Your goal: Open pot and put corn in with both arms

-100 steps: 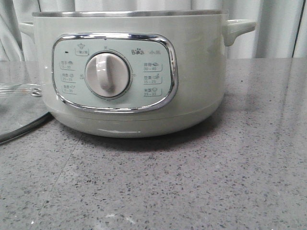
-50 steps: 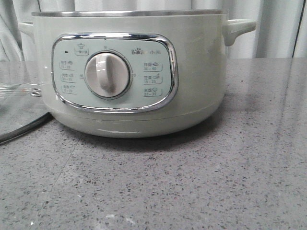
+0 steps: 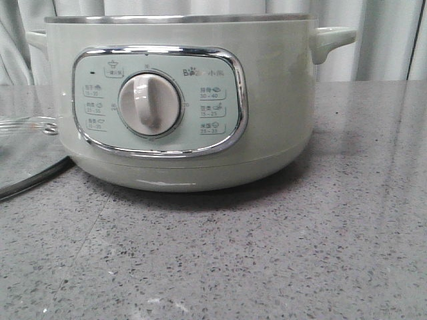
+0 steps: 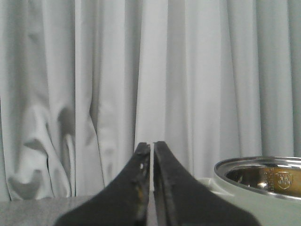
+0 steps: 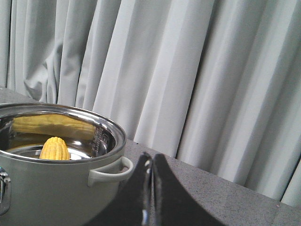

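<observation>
Grey speckled bench point(image 3: 280, 253). The pot point(image 3: 273, 100) stands on it. Glass lid point(image 3: 27, 157) lies flat beside the pot's left side.

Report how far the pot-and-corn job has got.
Looks finished. The glass lid lies on the table beside the pot, and the corn sits inside it. Both the left gripper and right gripper are shut, holding nothing. Nothing visible remains.

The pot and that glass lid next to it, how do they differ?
The pot stands upright in the middle of the table; the glass lid lies flat at its left. The pot is opaque sage green, the lid see-through. The pot is open, with the corn inside. Both have a metal rim.
</observation>
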Available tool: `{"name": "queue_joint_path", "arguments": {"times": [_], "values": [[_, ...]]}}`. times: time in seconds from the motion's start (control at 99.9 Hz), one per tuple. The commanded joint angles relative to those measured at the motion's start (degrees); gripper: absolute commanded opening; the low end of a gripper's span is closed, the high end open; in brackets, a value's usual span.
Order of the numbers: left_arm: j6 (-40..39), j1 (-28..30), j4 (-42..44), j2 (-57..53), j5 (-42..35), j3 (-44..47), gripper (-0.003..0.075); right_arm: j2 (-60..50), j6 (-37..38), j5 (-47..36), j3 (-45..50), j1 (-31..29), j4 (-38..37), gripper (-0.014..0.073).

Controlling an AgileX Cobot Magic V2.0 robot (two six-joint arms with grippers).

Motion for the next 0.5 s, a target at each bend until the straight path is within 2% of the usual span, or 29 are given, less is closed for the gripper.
{"name": "queue_joint_path", "arguments": {"times": [0.0,0.1,0.18,0.26,0.49], "values": [[-0.6,0.0,-4.8,-1.1,-4.3,1.1,-0.0020,0.6,-0.6,-4.5,-1.3,-0.4,-1.0,-0.0064],[-0.6,1.9,-12.5,-4.2,-4.3,4.6,-0.0020,0.6,-0.6,-4.5,-1.3,-0.4,-1.0,-0.0064],[-0.5,4.7,-10.6,-7.2,6.1,4.4,-0.0020,0.6,-0.6,-4.5,-1.3,-0.4,-1.0,-0.0064],[-0.5,6.3,-8.5,-7.0,11.6,4.4,-0.0020,0.6,-0.6,-4.5,-1.3,-0.4,-1.0,-0.0064],[-0.5,6.5,-3.5,-7.0,35.8,4.4,-0.0020,0.6,-0.6,-4.5,-1.3,-0.4,-1.0,-0.0064]]}}
